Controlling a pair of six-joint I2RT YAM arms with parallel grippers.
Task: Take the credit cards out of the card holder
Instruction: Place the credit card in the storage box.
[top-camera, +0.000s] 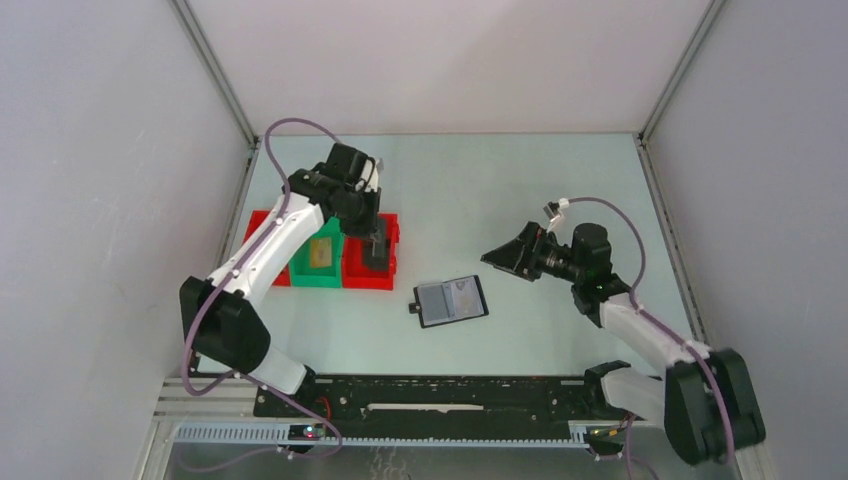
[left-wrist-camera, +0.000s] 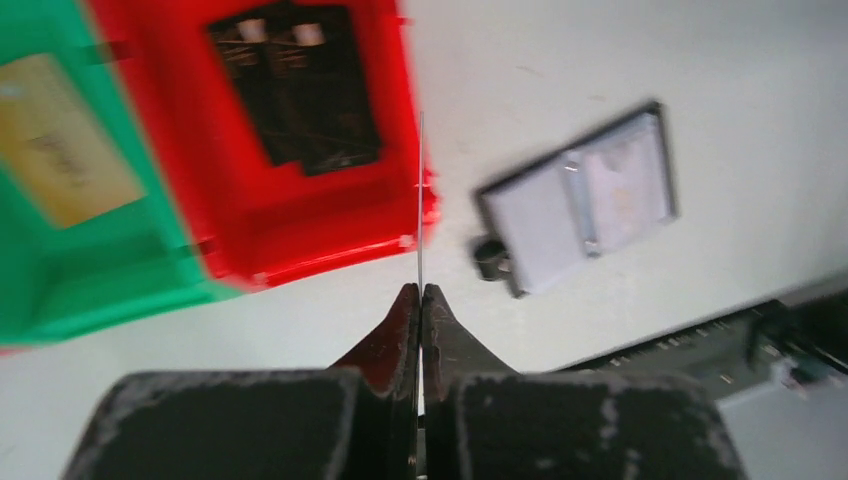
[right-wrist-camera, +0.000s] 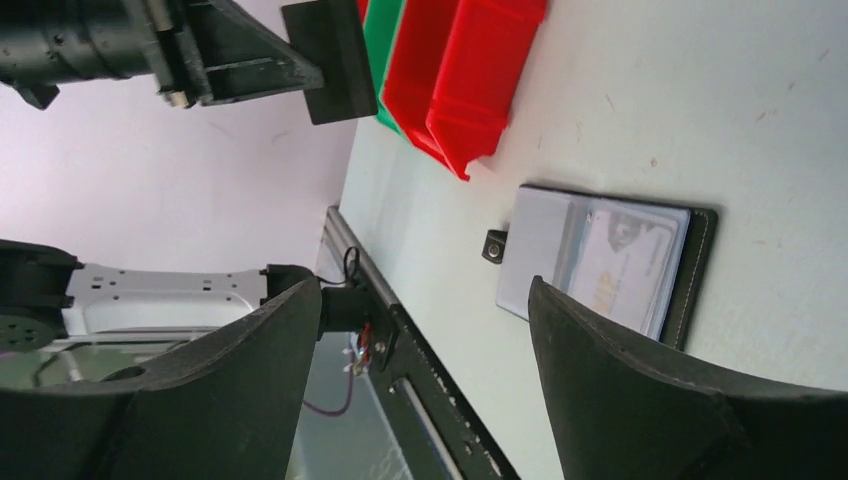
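The card holder (top-camera: 451, 300) lies open and flat on the table, its small tab (top-camera: 414, 307) at the left edge. In the right wrist view, a pale credit card (right-wrist-camera: 625, 262) with orange marks sits in one panel of the card holder (right-wrist-camera: 700, 270). My left gripper (left-wrist-camera: 421, 288) is shut on another credit card (left-wrist-camera: 421, 190), seen edge-on as a thin line above the red tray's (left-wrist-camera: 330, 250) corner. From above, the left gripper (top-camera: 375, 228) hangs over that red tray (top-camera: 393, 262). My right gripper (right-wrist-camera: 422, 285) is open and empty, raised to the right of the holder; the right gripper (top-camera: 497, 258) points left.
A green tray (top-camera: 322, 272) with a yellowish card (top-camera: 322, 252) stands between two red trays, the other red tray (top-camera: 260, 240) at the far left. Dark items (left-wrist-camera: 295, 90) lie in the near red tray. A black rail (top-camera: 440, 395) runs along the table's near edge.
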